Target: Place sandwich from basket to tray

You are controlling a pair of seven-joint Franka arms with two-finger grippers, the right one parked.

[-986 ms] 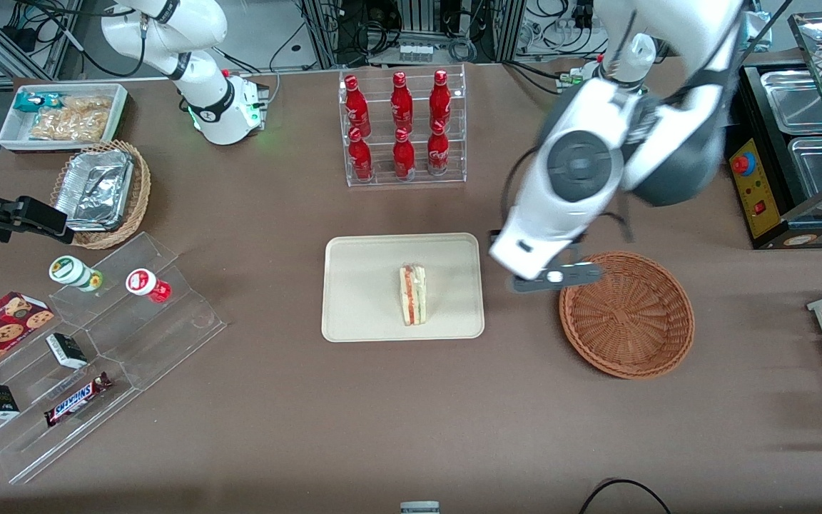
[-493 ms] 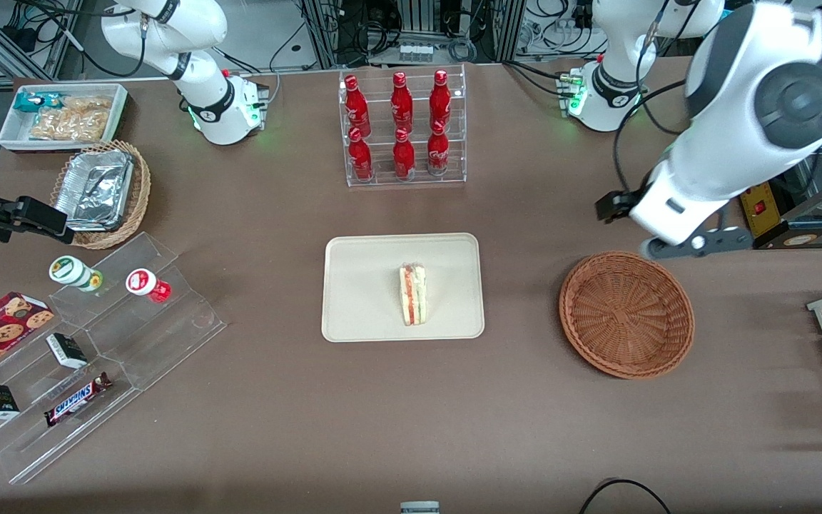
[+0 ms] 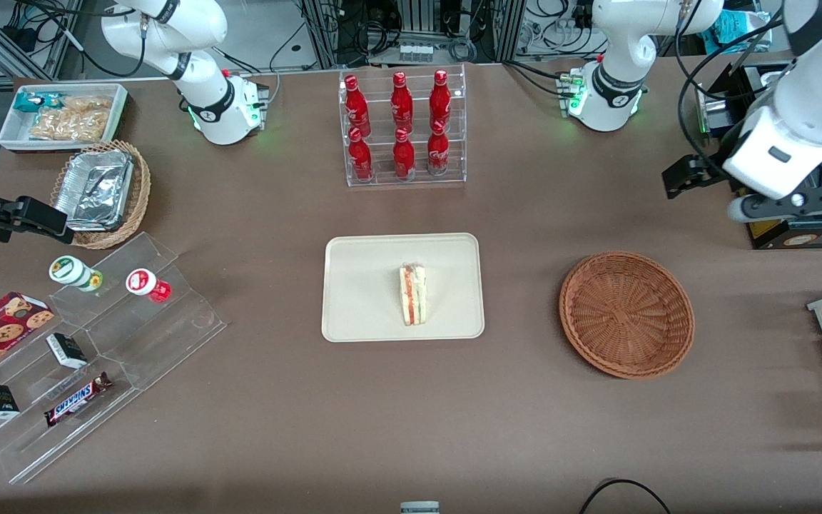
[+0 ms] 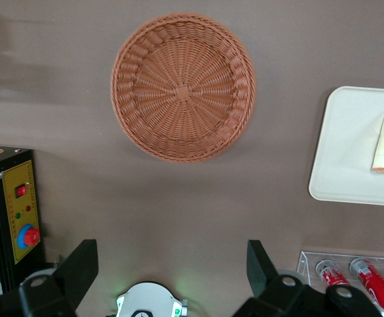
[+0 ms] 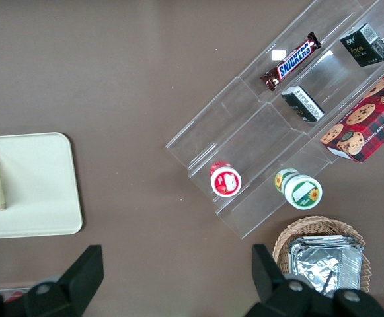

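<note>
While your gripper (image 4: 172, 267) hangs empty, the sandwich (image 3: 413, 294) lies on the tray (image 3: 361, 285)
Its fingers (image 4: 79, 267) are spread wide, high above the table near the basket (image 3: 626, 314)

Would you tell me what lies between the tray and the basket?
Only bare table between tray and basket, front view; the open claw hovers elsewhere.

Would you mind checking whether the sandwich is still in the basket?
No, the sandwich lies on the tray, the basket holds nothing, and the open gripper hangs above the table's working-arm end.
</note>
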